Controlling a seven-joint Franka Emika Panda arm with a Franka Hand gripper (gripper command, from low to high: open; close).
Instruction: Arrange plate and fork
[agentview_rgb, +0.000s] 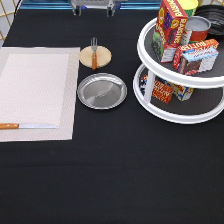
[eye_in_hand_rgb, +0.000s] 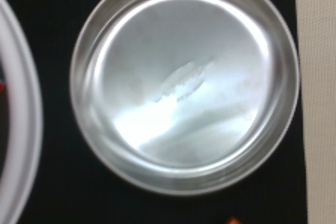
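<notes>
The round silver plate lies on the black tablecloth just right of the placemat, and it fills the wrist view. The fork, with its brown handle and short silver tines, lies across a tan wooden disc just above the plate. My gripper shows only as a grey metal part at the exterior view's top edge, well above the fork and plate and touching nothing.
A pale woven placemat covers the left, and its edge shows in the wrist view. A wooden-handled knife lies along its bottom edge. A white two-tier turntable with boxes and cans stands at the right; its rim shows in the wrist view.
</notes>
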